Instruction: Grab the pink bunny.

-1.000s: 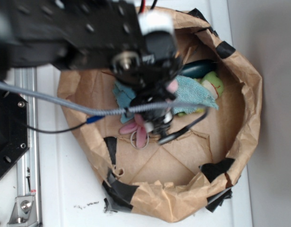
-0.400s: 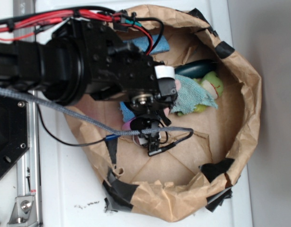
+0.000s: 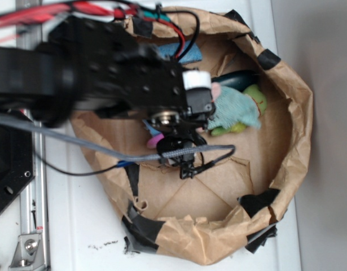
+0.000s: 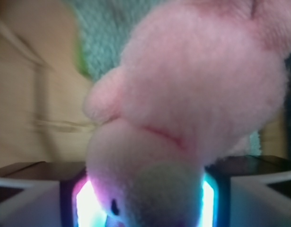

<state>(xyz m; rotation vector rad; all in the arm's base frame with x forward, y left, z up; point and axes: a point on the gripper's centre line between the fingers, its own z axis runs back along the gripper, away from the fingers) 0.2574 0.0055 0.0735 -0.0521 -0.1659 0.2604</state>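
Observation:
The pink bunny [image 4: 192,94] fills the wrist view, its head with a black bead eye sitting between the two lit pads [image 4: 86,203]. My gripper [image 4: 145,198] is shut on it. In the exterior view my gripper [image 3: 176,138] is mostly hidden under the black arm, over the middle of the brown paper bag [image 3: 300,113]. Only small pink bits of the bunny [image 3: 155,141] show beside the arm.
Inside the bag, the teal terry cloth [image 3: 232,110] lies just right of the arm, over a lime-green plush toy [image 3: 253,96]. A dark teal object [image 3: 241,79] and a blue item [image 3: 173,52] lie at the back. The bag's walls stand all around.
The bunny's pink ears lay spread on the bag floor a second ago; now only a small pink patch shows under the arm. The arm has shifted and covers more of the bag's left side.

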